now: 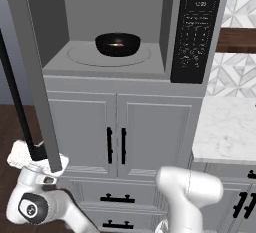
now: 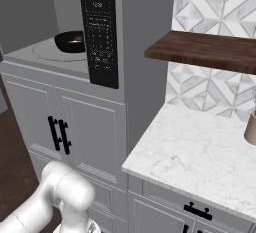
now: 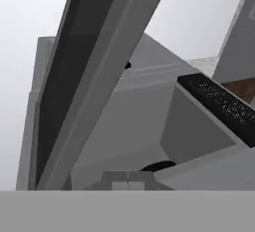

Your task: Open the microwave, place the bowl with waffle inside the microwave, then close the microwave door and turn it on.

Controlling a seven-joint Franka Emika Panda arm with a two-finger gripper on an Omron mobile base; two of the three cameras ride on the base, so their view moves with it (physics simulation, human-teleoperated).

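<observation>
— Where's the small glossy black bowl with waffle (image 1: 118, 44)?

— Upper centre, on the grey microwave (image 1: 55, 62) turntable. My gripper (image 1: 35, 161), clenched empty at lower left, should push the dark-glass microwave door (image 1: 35, 77) steadily along its arc.

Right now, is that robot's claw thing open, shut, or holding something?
Gripper: fingers shut, holding nothing, at the lower edge of the open microwave door.
</observation>
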